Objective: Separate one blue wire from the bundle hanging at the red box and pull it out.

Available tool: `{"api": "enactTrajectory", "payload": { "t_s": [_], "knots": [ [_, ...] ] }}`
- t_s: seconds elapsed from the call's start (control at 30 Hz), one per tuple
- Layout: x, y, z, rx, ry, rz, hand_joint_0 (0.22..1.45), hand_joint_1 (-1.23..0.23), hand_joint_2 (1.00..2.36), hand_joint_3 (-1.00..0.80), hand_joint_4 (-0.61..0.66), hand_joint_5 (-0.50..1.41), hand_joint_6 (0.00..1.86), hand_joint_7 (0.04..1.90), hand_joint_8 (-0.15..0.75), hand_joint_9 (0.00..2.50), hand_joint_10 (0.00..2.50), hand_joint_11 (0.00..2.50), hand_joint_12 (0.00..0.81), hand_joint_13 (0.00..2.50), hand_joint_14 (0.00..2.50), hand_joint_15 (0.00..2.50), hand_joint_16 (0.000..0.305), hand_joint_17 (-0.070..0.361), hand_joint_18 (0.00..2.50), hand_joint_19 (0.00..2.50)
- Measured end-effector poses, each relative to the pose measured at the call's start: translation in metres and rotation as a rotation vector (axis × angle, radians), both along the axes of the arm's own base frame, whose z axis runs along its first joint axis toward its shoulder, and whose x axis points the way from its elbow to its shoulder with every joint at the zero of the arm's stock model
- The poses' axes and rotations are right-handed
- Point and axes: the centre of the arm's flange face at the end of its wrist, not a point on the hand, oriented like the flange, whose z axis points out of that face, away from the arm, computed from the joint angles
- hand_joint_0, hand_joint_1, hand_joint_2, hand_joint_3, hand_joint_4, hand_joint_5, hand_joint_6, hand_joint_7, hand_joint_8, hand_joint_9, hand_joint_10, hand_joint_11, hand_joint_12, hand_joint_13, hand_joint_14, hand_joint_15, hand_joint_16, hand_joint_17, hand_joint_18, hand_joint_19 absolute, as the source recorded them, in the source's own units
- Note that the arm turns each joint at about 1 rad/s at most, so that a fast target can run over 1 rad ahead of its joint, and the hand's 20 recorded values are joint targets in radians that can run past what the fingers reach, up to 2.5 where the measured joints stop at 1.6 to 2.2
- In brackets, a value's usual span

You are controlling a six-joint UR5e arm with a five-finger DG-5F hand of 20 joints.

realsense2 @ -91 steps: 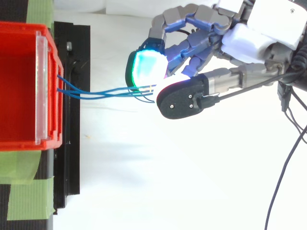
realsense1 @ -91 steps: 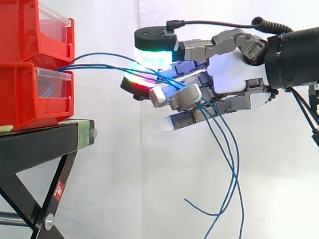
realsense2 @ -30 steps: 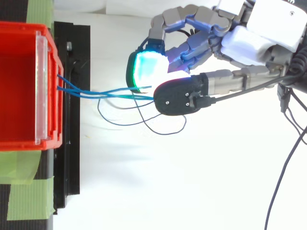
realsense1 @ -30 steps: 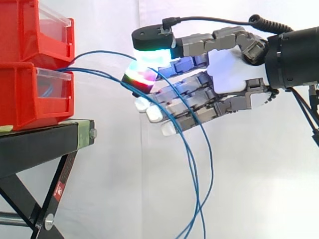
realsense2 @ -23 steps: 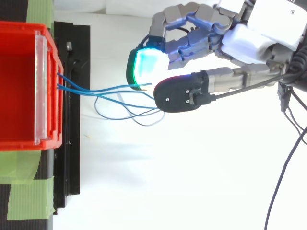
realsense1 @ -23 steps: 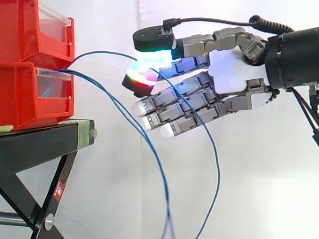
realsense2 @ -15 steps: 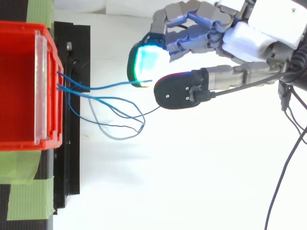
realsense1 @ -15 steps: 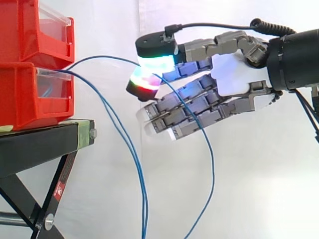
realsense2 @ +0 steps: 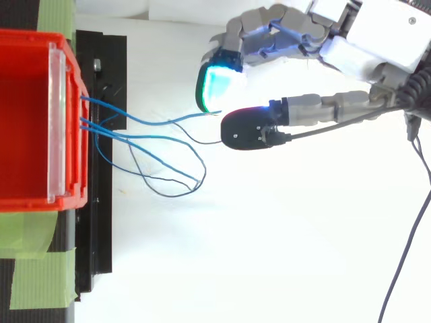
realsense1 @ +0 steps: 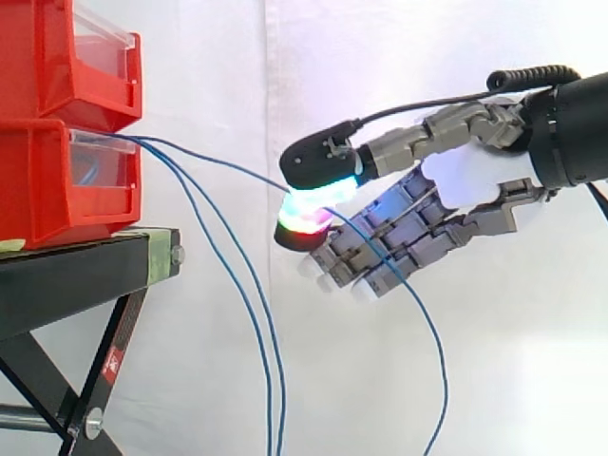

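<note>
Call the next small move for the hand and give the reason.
Probably draw the hand straight away from the lower red plastic bin, pinch closed. Its fingers pinch one thin blue wire that runs almost straight to the bin's front, while the two other blue wires hang loose below, clear of the hand. So it looks separated; only the pull remains.

You get two close views: side, level across the red bins (realsense1: 38, 180); top, straight down; both share bins, black stand (realsense1: 76, 275), hand (realsense1: 465, 185), blue wire (realsense1: 223, 163).
</note>
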Motion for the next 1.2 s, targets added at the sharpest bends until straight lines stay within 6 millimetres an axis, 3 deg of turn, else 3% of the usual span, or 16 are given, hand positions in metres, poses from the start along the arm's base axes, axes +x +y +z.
{"api": "enactTrajectory", "payload": {
  "t_s": [0.47, 0.83, 1.03, 1.2],
  "knots": [
    [-0.018, 0.006, -0.023, 0.031, 0.043, -0.020, 0.61, -0.75, 1.00, 0.18, -0.03, -0.13, 0.86, 1.34, 0.315, 0.45, 0.01, 0.31, 0.411, 0.19, 0.01, 0.19, 0.064, 0.143, 0.28, 0.44],
    [-0.029, 0.019, -0.028, 0.046, 0.091, -0.020, 0.61, -0.75, 1.00, 0.18, -0.03, -0.13, 0.86, 1.34, 0.319, 0.46, 0.01, 0.31, 0.410, 0.21, 0.01, 0.20, 0.063, 0.142, 0.30, 0.45],
    [-0.049, 0.021, -0.043, 0.076, 0.023, -0.049, 0.61, -0.75, 1.00, 0.18, -0.04, -0.13, 0.86, 1.33, 0.317, 0.46, 0.01, 0.32, 0.408, 0.21, 0.01, 0.20, 0.063, 0.141, 0.30, 0.45],
    [-0.046, 0.023, -0.043, 0.098, -0.070, -0.073, 0.61, -0.75, 1.00, 0.18, -0.04, -0.13, 0.86, 1.33, 0.316, 0.46, 0.01, 0.31, 0.408, 0.21, 0.01, 0.20, 0.063, 0.141, 0.31, 0.45]
  ]
}}
